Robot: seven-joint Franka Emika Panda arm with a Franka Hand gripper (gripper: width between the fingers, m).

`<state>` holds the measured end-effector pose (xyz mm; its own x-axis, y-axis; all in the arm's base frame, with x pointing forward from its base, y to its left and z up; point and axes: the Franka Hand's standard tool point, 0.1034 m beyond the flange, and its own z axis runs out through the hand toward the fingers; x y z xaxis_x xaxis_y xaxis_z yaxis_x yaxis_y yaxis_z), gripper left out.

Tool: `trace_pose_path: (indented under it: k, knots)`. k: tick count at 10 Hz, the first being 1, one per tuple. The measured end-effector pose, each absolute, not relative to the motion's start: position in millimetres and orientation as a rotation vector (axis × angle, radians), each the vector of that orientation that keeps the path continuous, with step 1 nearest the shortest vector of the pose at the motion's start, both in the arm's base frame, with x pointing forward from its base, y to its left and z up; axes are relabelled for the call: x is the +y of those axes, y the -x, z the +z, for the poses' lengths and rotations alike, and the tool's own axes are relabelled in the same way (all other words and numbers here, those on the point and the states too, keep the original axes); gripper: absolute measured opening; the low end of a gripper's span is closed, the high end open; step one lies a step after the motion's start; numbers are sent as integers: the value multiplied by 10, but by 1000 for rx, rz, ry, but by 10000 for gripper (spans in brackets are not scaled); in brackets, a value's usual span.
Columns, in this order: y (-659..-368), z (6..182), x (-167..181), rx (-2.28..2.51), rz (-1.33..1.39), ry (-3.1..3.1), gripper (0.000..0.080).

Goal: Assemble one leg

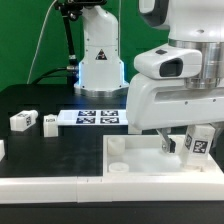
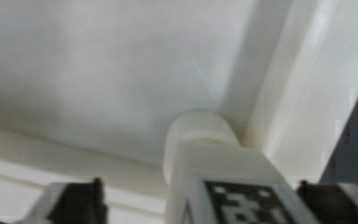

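My gripper [image 1: 190, 150] is low over the large white tray [image 1: 140, 165], at the exterior view's right. A leg [image 1: 197, 143], a small white post with a marker tag, stands between the fingers, slightly tilted. In the wrist view the leg [image 2: 247, 195] lies close against one dark finger, and a gap shows between it and the other finger [image 2: 78, 203]. The leg's rounded end points at the tray's inner corner by the raised wall [image 2: 309, 70]. The gripper [image 2: 206, 205] looks open around the leg.
Two loose legs [image 1: 22, 120] [image 1: 50, 123] lie on the black table at the exterior view's left. The marker board [image 1: 100, 117] lies behind the tray. The robot's white base [image 1: 100, 60] stands at the back. Another white part shows at the left edge [image 1: 2, 150].
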<state>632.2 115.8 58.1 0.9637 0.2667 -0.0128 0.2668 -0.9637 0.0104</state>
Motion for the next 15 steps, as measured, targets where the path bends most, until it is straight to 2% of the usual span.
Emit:
trace_pose_path:
  k: [1, 2, 3, 6, 8, 15]
  knots:
    - [-6321, 580, 1166, 423, -17, -3101, 336]
    - [-6321, 580, 1169, 424, -17, -3101, 336]
    - [-6322, 580, 1169, 424, -16, -3101, 265]
    - [-6321, 580, 1172, 385, -16, -3107, 265]
    - [-6317, 580, 1192, 187, -18, -3136, 265]
    - [-6334, 562, 1257, -1204, 56, -2936, 268]
